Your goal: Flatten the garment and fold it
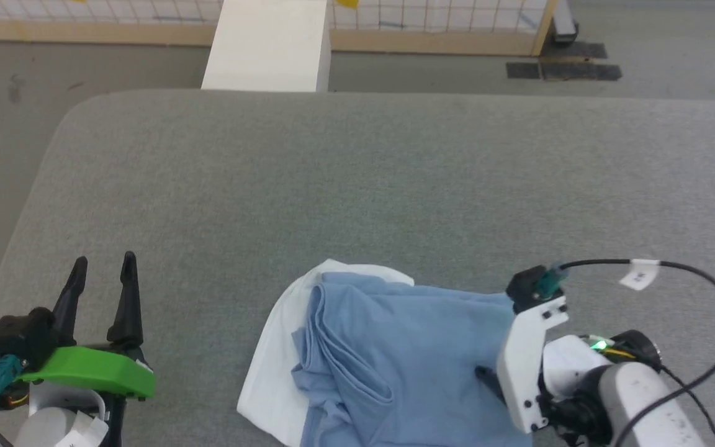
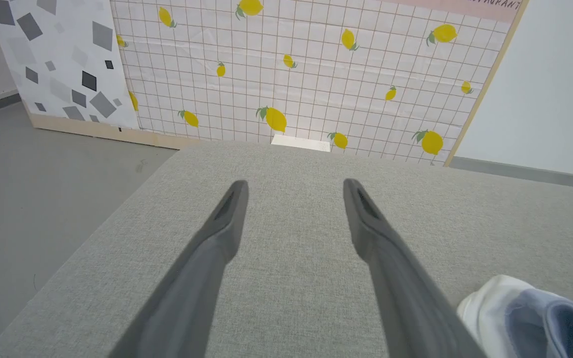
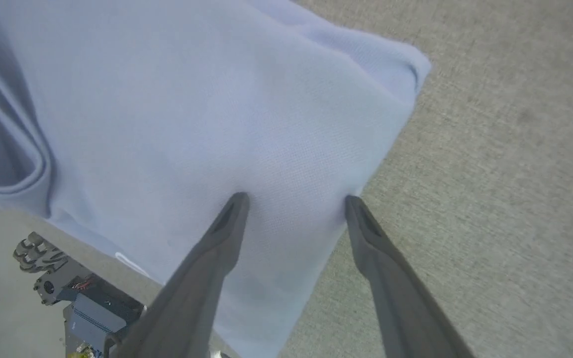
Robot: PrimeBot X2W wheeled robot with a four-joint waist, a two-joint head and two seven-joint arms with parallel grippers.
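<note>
The garment [image 1: 388, 347] lies bunched at the near edge of the surface [image 1: 357, 186], right of centre. Its blue fabric is creased into folds. Its white lining [image 1: 270, 360] is exposed along the garment's left side.

Left gripper [image 1: 105, 259]: located at the near left corner of the surface, well apart from the garment. Jaws are wide and hold nothing. The fingers point toward the far edge.

Right gripper [image 3: 295, 198]: located over the right part of the garment, pointing down at it. Jaws are wide. One fingertip is over the blue fabric and the other is at the fabric's edge. No fabric is pinched between them. Contact with the fabric cannot be determined.

A white box [image 1: 267, 46] stands beyond the far edge. A lemon-print panel [image 2: 316, 74] stands behind it.
</note>
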